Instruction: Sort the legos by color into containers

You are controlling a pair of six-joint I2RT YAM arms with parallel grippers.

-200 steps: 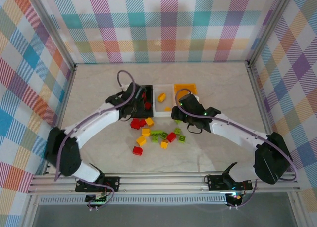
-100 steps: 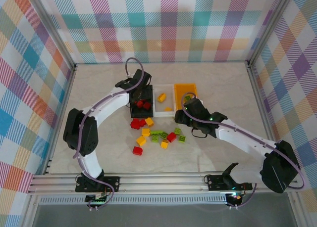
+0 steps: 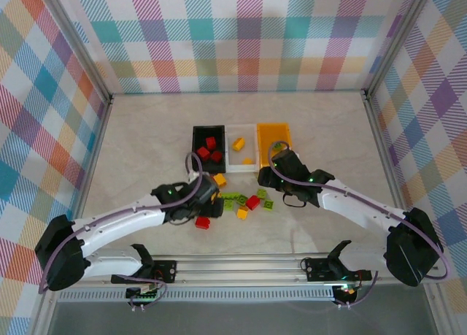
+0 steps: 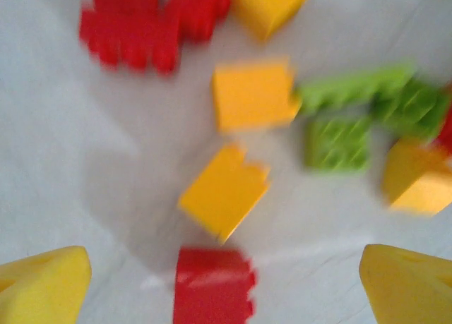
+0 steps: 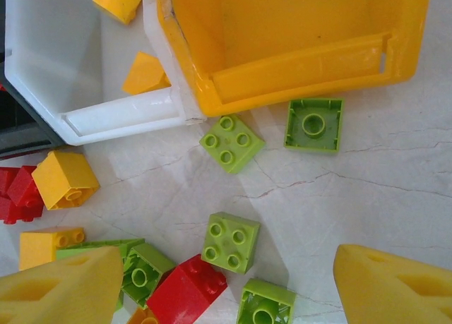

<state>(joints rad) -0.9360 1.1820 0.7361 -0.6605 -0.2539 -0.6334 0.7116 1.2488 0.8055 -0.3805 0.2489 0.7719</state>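
Loose legos (image 3: pixel 235 201) in red, yellow and lime green lie on the table in front of the three containers. The black bin (image 3: pixel 198 135) holds red bricks, the white bin (image 3: pixel 244 130) holds yellow ones, and the orange bin (image 3: pixel 273 133) sits on the right. My left gripper (image 3: pixel 208 201) hovers open over the pile's left side. Its wrist view is blurred, with a red brick (image 4: pixel 212 290) and a yellow brick (image 4: pixel 224 190) on the table between the fingers. My right gripper (image 5: pixel 229 289) is open above a lime brick (image 5: pixel 231 241), just in front of the orange bin (image 5: pixel 289 34).
Plaid walls and a metal frame enclose the marbled table. A red brick (image 3: pixel 202 222) lies alone nearest the front rail. Two lime bricks (image 5: pixel 232 142) rest against the orange bin's front. The white bin (image 5: pixel 78 56) and black bin's corner (image 5: pixel 21 137) are at the upper left.
My left arm has swung back from the black bin to the pile's left side, and its jaws have opened. Red bricks now show in the black bin. The right arm has barely moved.
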